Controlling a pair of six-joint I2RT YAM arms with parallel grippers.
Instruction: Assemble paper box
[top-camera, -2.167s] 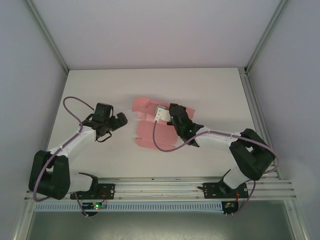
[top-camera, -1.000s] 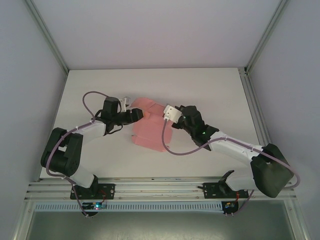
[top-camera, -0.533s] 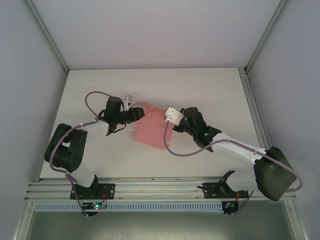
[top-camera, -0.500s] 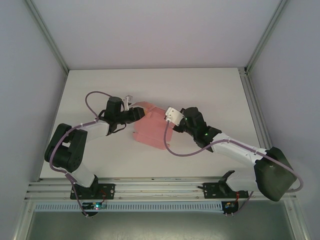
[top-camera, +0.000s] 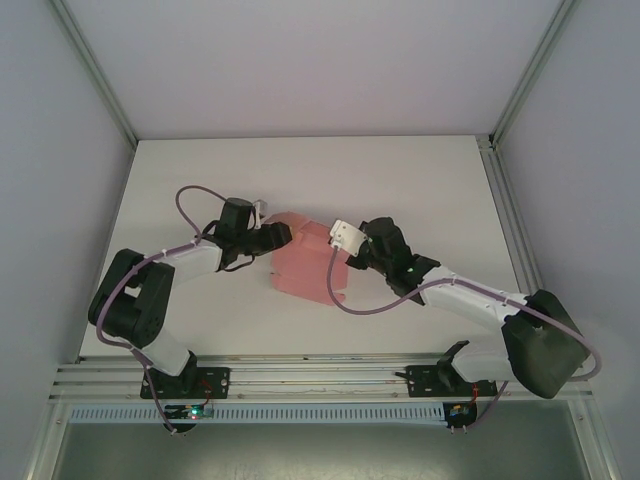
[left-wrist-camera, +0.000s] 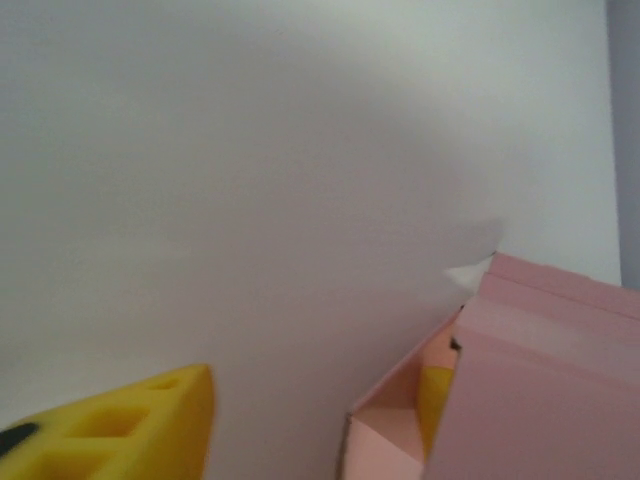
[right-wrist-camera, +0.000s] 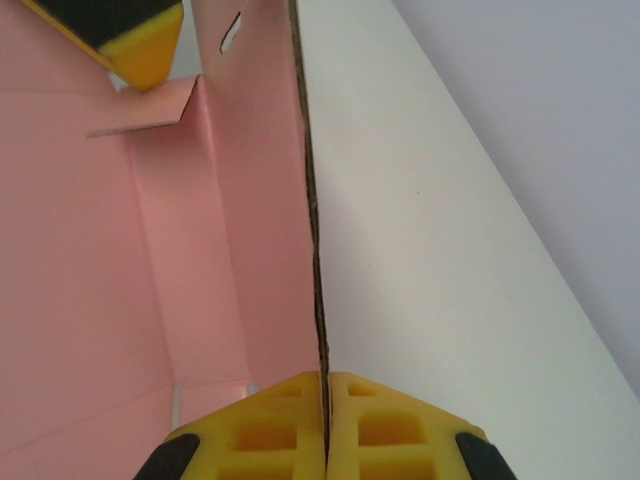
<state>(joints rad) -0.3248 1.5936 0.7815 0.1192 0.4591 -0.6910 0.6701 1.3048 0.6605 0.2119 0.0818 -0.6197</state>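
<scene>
The paper box (top-camera: 300, 265) stands half-formed near the middle of the surface (top-camera: 420, 180), about midway between its left and right edges, with its pink walls partly raised and its inside open. It is thin card, so I judge it very light and quick to slide on the smooth surface. It is probably stiff only along its folds and apt to buckle or crease if squeezed across a panel. The right tool (right-wrist-camera: 325, 400) is closed tight on the free edge of one wall, the card pinched between its yellow pads (right-wrist-camera: 270, 425). That looks the safest kind of hold: edge-on and shallow. The left tool (top-camera: 278, 236) is parted and grips nothing, one finger (right-wrist-camera: 135, 40) reaching inside the box and the other outside its wall. From there it could nudge a flap gently rather than clamp it.
</scene>
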